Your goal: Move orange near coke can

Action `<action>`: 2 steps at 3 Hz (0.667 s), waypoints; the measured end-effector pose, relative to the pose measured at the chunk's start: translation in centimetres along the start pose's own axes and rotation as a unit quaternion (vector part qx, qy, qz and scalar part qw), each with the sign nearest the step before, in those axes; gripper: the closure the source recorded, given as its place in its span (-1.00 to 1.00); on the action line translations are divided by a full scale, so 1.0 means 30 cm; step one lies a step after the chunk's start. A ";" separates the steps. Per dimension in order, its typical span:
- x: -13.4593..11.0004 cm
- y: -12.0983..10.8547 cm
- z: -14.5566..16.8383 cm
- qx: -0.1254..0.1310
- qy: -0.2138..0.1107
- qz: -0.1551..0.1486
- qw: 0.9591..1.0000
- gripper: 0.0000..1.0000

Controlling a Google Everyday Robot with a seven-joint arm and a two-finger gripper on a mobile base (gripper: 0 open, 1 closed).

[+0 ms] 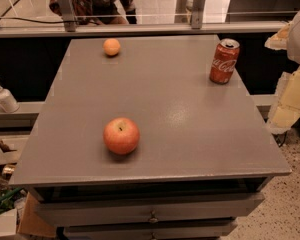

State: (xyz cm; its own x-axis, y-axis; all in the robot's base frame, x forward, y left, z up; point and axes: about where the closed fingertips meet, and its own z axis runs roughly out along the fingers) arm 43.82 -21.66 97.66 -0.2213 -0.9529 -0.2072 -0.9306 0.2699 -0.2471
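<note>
The orange [111, 47] is small and round and sits at the far left of the grey table top [180, 109]. The red coke can [224, 61] stands upright at the far right of the table, well apart from the orange. My gripper [286, 106] shows as white and cream parts at the right edge of the view. It hangs beside the table's right side, off the surface and in front of and to the right of the can. It is far from the orange and holds nothing that I can see.
A larger red-yellow apple [121, 135] sits at the near left-centre of the table. Drawers [152, 215] are below the front edge. A white pump bottle [4, 97] stands on a ledge at the left. A person [92, 1] is behind the far rail.
</note>
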 end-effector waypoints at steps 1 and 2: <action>0.000 0.000 0.000 0.000 0.000 0.000 1.000 -1.00; -0.010 0.018 0.028 -0.003 -0.021 0.002 1.000 -1.00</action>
State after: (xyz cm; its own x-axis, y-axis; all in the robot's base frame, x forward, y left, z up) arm 43.63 -21.11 96.78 -0.2125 -0.9453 -0.2474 -0.9316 0.2724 -0.2406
